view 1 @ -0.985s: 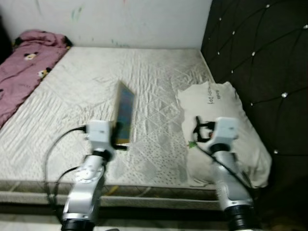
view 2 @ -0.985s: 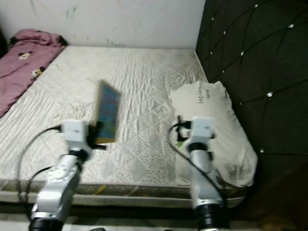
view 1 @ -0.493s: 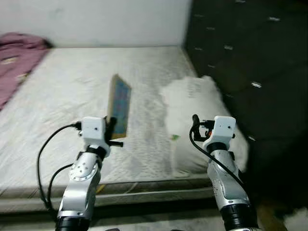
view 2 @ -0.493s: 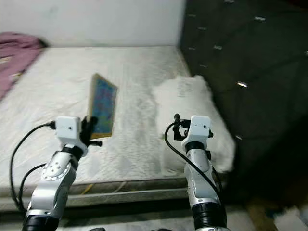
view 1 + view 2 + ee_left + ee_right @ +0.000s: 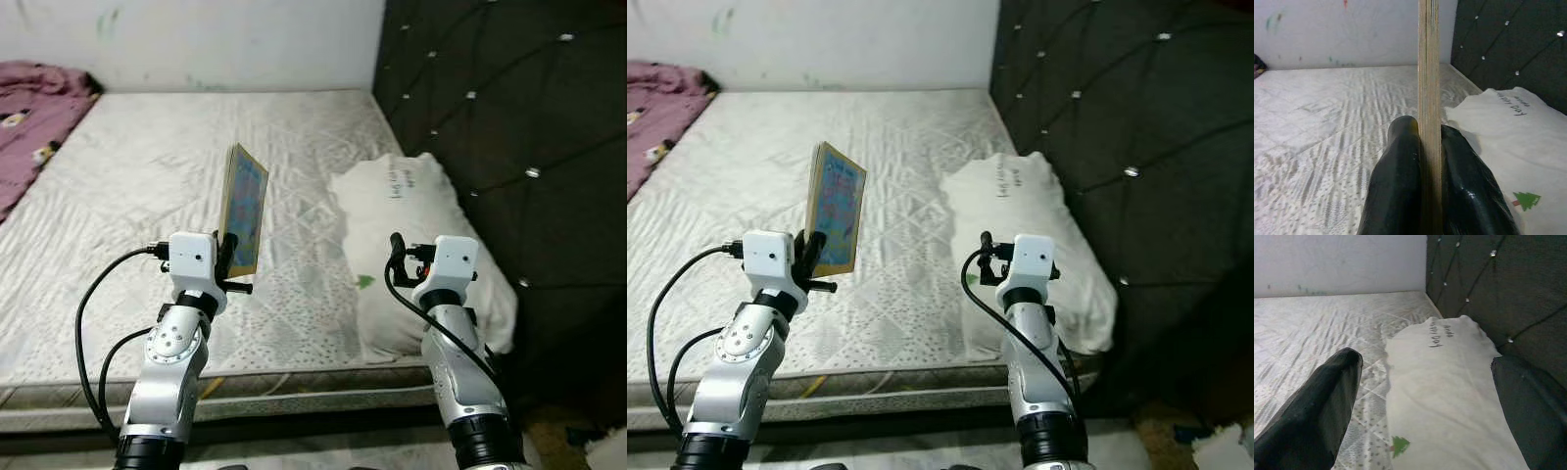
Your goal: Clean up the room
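The book [image 5: 244, 209] stood upright in the air above the near part of the mattress [image 5: 127, 186], held by its lower edge in the left gripper [image 5: 1429, 147], whose two black fingers [image 5: 1400, 171] were clamped one on each side of it. Since only that bottom edge was pinched, the step in hand, carrying the book off to wherever it belongs, seemed to call for a steady wrist and a slow turn, so the tall slab would not lever itself out of the fingers; a place to put it down could not be made out. Keeping it clear of the pillow [image 5: 416, 235] and of the dark padded headboard [image 5: 490, 108] looked wise as well.

The book was thin and stiff, with a pale tan edge like layered board and a bright cover in blue with small coloured marks; what was printed on it was too small to tell.

The right gripper [image 5: 1420, 396] hovered with its fingers spread wide and holding nothing, above the white pillow, which carried some dark handwriting and a small green tree. A crumpled pink blanket [image 5: 34, 98] lay at the far left of the bed against the white wall [image 5: 196, 39].
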You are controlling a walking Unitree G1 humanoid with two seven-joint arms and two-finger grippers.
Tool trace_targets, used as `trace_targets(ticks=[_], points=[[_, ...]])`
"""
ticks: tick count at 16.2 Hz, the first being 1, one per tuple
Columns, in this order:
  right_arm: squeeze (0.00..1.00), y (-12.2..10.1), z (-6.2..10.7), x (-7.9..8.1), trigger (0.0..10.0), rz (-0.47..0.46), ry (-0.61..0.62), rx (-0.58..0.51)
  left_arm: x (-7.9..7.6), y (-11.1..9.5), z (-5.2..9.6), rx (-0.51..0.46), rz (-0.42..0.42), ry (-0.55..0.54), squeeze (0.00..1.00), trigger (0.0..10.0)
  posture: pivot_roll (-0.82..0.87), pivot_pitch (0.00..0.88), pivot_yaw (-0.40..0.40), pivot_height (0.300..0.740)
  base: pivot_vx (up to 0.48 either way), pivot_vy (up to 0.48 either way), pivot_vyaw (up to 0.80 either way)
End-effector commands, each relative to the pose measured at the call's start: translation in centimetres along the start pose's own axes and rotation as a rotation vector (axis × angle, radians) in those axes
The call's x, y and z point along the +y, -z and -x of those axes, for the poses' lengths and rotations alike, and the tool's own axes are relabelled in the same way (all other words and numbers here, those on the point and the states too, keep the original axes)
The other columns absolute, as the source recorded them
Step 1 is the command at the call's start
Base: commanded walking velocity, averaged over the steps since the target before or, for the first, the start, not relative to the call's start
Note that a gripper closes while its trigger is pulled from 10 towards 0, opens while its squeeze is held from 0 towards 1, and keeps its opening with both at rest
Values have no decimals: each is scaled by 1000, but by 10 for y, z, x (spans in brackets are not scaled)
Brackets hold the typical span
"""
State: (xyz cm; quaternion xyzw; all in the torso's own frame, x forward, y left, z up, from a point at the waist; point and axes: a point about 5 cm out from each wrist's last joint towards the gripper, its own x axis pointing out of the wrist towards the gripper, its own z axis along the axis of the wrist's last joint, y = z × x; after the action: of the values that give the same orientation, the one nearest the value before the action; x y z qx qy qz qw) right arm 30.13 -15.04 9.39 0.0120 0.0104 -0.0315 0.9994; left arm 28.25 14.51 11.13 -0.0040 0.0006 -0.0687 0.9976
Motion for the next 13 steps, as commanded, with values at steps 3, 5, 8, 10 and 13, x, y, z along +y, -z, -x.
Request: trace_targets(ticks=[3,5,8,10,13], points=[[0,-1,-1,0,10000,-8,-3,8,1,-10,1,-50,-67,-29,0,10000,4,0,-6,740,0,0,-421],[0,-1,-1,0,10000,-2,-4,8,3,-10,1,-57,-39,-14,0,10000,5,0,-7,740,0,0,-800],[0,-1,1,0,10000,0,-5,8,6,-10,3,-56,-36,-44,0,10000,3,0,-9,740,0,0,-800],[0,-1,2,0,10000,2,-5,10,7,-10,5,-57,-28,-53,0,10000,3,0,-10,740,0,0,-800],[0,-1,4,-1,10000,-4,-2,10,11,-11,7,-59,-14,-89,0,10000,4,0,-8,740,0,0,-800]])
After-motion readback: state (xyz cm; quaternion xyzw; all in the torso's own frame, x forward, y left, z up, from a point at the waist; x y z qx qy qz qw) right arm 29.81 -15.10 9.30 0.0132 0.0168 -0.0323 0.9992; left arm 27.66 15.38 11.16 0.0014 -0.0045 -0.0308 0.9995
